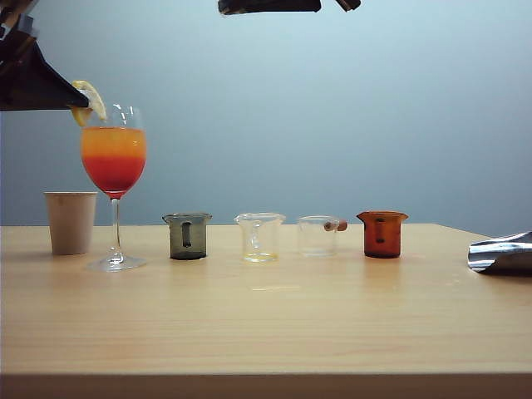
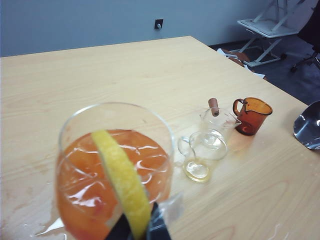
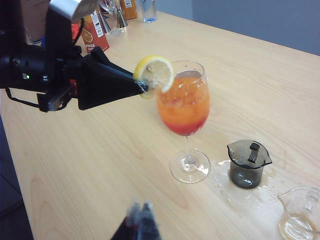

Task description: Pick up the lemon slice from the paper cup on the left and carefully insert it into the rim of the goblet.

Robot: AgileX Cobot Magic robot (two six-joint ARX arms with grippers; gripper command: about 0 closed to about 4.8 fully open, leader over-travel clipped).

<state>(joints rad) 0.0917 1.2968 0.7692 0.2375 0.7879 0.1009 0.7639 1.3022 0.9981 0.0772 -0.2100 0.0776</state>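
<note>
The goblet (image 1: 114,158) stands at the left of the table, holding an orange-over-red drink. It also fills the front of the left wrist view (image 2: 80,170) and shows in the right wrist view (image 3: 184,105). My left gripper (image 1: 83,104) (image 2: 139,230) (image 3: 142,86) is shut on the lemon slice (image 1: 90,98) (image 2: 122,185) (image 3: 154,74). It holds the slice upright at the left edge of the goblet's rim, overlapping the glass; I cannot tell whether the slice sits on the rim. The paper cup (image 1: 71,222) stands just left of the goblet's foot. My right gripper (image 3: 140,212) (image 1: 472,256) is held high above the table, fingertips together and holding nothing.
Right of the goblet stands a row of small jugs: dark grey (image 1: 187,236), clear with yellow liquid (image 1: 260,237), clear with a wooden handle (image 1: 320,235), and amber (image 1: 382,233). A wet spill (image 3: 220,175) surrounds the grey jug. Cartons and bottles (image 3: 92,30) stand beyond the left arm.
</note>
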